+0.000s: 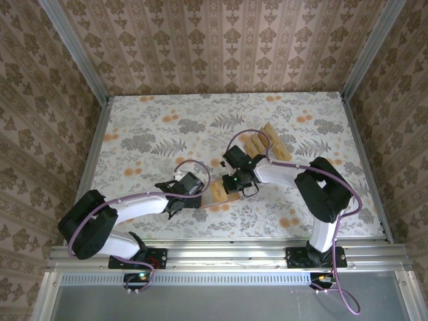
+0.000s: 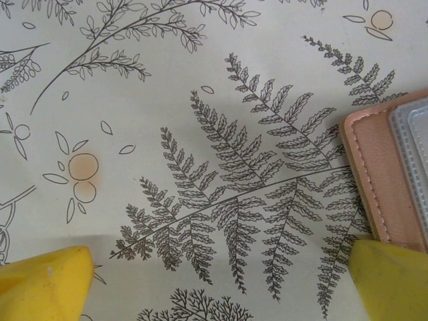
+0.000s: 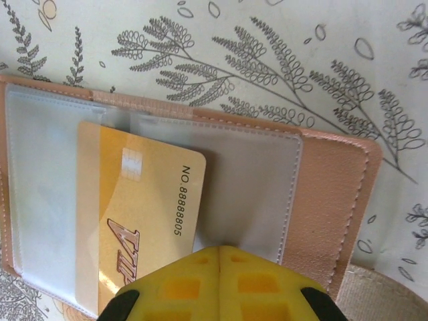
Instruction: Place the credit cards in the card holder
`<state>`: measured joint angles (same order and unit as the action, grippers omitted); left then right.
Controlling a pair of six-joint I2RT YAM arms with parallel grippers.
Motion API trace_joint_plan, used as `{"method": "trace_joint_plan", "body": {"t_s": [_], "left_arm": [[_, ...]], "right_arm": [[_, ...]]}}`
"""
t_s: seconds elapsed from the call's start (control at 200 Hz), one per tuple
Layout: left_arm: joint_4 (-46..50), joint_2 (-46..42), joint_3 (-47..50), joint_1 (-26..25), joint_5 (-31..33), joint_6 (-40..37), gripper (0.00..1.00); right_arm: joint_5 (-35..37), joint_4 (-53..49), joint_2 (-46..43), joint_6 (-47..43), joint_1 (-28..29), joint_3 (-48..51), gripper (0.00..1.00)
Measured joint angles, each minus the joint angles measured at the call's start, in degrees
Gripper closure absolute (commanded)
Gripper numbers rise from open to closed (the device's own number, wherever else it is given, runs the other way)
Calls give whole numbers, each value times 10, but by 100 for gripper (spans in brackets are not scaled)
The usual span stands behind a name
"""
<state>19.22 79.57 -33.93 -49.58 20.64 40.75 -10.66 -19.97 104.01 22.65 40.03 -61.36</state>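
R end effector (image 3: 219, 257) shut, tip against card (image 3: 147, 200), half under the card holder (image 3: 334, 180) sleeve on worktop (image 3: 267, 40). L end effector (image 2: 217, 274) wide, beside card holder edge. Keep card flat, push slow; L should pin card holder.

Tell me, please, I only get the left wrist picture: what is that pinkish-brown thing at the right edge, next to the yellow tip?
Observer: That is the card holder. The right wrist view shows it lying open, with clear pockets inside.
Operator: Is anything in it?
Observer: One golden credit card lies on the pockets, apparently partly tucked under a clear sleeve. The right gripper is shut, with its tip at the card's edge.
Operator: Are there more cards?
Observer: Yes. The top view shows spare cards lying farther back, to the right of the holder.
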Motion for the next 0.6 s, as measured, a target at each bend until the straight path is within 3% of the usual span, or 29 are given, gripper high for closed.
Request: {"method": "trace_joint_plan", "body": {"t_s": [0.6], "left_arm": [[-7, 2, 1, -3, 2, 0, 0]], "right_arm": [[4, 0, 12, 0, 0, -11, 100]]}}
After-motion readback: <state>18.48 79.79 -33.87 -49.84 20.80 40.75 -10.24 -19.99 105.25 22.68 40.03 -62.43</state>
